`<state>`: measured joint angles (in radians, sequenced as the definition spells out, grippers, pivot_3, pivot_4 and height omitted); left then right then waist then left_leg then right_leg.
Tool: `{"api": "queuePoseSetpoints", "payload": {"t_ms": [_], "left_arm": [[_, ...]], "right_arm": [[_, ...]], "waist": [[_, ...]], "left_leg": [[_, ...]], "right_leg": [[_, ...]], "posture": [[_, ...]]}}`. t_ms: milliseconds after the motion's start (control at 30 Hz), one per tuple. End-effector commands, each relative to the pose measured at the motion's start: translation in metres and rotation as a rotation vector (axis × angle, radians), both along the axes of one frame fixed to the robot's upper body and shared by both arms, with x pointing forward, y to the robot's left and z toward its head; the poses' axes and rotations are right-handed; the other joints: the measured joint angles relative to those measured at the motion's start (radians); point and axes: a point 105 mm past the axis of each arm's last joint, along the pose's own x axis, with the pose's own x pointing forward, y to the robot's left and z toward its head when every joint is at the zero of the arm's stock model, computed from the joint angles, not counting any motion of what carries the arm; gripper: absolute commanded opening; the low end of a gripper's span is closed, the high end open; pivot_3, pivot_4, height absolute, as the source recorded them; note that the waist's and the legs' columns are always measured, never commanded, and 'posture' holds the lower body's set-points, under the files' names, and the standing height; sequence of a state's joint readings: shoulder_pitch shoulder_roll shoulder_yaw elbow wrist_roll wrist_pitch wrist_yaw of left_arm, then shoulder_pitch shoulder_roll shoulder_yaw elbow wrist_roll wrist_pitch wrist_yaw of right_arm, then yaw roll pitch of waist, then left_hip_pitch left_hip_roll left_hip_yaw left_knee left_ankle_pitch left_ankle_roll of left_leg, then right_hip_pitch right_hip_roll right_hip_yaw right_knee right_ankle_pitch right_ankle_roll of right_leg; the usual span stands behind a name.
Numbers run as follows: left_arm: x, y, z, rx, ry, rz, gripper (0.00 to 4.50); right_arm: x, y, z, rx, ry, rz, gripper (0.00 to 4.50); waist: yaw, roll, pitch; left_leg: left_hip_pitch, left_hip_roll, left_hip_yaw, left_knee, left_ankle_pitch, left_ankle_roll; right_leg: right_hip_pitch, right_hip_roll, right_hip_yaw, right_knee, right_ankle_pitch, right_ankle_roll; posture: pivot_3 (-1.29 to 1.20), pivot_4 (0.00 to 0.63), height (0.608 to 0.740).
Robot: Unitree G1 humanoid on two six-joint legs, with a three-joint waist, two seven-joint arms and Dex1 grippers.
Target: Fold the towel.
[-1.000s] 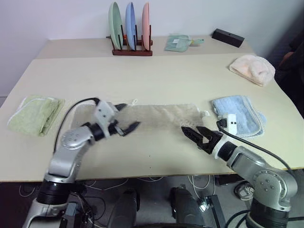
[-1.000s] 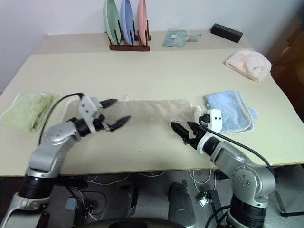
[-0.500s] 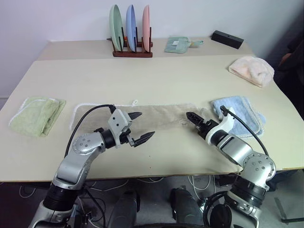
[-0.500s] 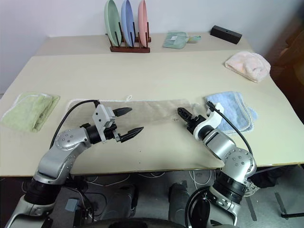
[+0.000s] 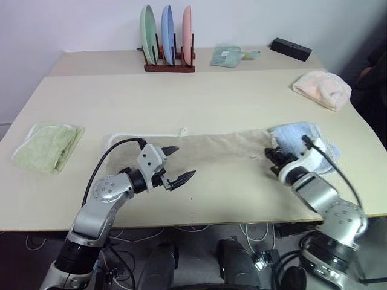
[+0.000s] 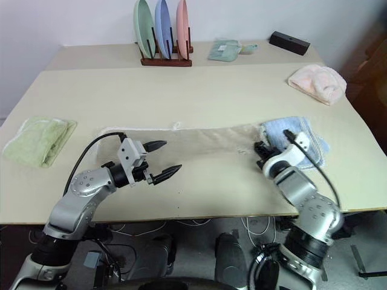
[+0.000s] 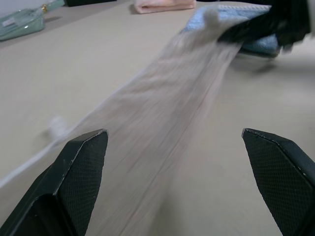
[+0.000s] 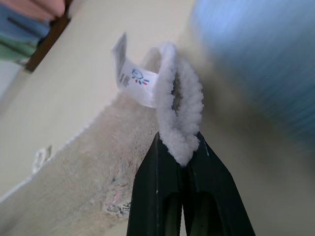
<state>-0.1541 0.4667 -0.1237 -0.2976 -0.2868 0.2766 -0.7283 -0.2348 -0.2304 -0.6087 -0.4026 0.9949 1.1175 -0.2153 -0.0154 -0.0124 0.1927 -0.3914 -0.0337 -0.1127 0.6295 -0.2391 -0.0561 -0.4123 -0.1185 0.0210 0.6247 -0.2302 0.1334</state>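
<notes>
On the table (image 5: 199, 96), right fingers (image 8: 184, 147) pinch the towel (image 5: 205, 148) (left fingers (image 5: 172, 164) spread).

My left wrist view smears the towel (image 7: 162, 113) into streaks; in my right wrist view, lettering on its white tag (image 8: 134, 81) is too small to read.
</notes>
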Motion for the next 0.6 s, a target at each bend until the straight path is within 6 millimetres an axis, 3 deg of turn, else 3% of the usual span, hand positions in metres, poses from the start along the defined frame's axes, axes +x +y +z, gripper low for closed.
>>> {"api": "queuePoseSetpoints", "payload": {"t_ms": [33, 133, 233, 467, 600], "left_arm": [[0.001, -0.003, 0.006, -0.012, -0.033, -0.019, 4.49], [0.005, -0.009, 0.005, -0.005, -0.037, -0.036, 4.49], [0.008, -0.011, 0.007, -0.008, -0.046, -0.037, 4.49], [0.008, -0.003, 0.005, -0.007, -0.050, 0.001, 4.49], [0.005, -0.002, 0.004, -0.007, -0.049, 0.012, 4.49]], "right_arm": [[-0.008, 0.000, 0.025, -0.246, -0.062, 0.106, 0.03], [-0.005, 0.020, 0.037, -0.550, -0.084, 0.293, 0.03], [0.000, 0.045, 0.037, -0.671, -0.113, 0.431, 0.03], [0.005, 0.116, 0.015, -0.768, -0.164, 0.712, 0.03], [0.007, 0.139, 0.005, -0.806, -0.181, 0.797, 0.03]], "waist": [[-0.002, 0.000, 0.000], [-0.006, 0.002, 0.000], [-0.005, 0.001, 0.000], [0.001, 0.001, 0.000], [0.002, 0.000, 0.000]], "left_leg": [[0.000, 0.000, 0.000, 0.000, 0.000, 0.000], [0.000, 0.000, 0.001, 0.000, -0.001, 0.001], [0.000, 0.003, 0.001, -0.001, -0.001, 0.001], [-0.002, 0.002, 0.001, 0.000, -0.001, 0.002], [-0.002, 0.002, 0.001, 0.000, -0.001, 0.002]], "right_leg": [[0.000, 0.000, 0.000, 0.000, 0.000, 0.000], [0.000, 0.000, 0.000, -0.002, -0.001, 0.000], [0.001, 0.002, -0.001, -0.004, 0.000, 0.000], [0.002, 0.002, -0.001, -0.010, 0.001, 0.002], [0.002, 0.002, -0.001, -0.010, 0.001, 0.002]], "posture": [[0.00, 0.150, 0.740], [0.00, 0.150, 0.740], [0.00, 0.150, 0.740], [0.00, 0.150, 0.740], [0.00, 0.150, 0.740]]}}
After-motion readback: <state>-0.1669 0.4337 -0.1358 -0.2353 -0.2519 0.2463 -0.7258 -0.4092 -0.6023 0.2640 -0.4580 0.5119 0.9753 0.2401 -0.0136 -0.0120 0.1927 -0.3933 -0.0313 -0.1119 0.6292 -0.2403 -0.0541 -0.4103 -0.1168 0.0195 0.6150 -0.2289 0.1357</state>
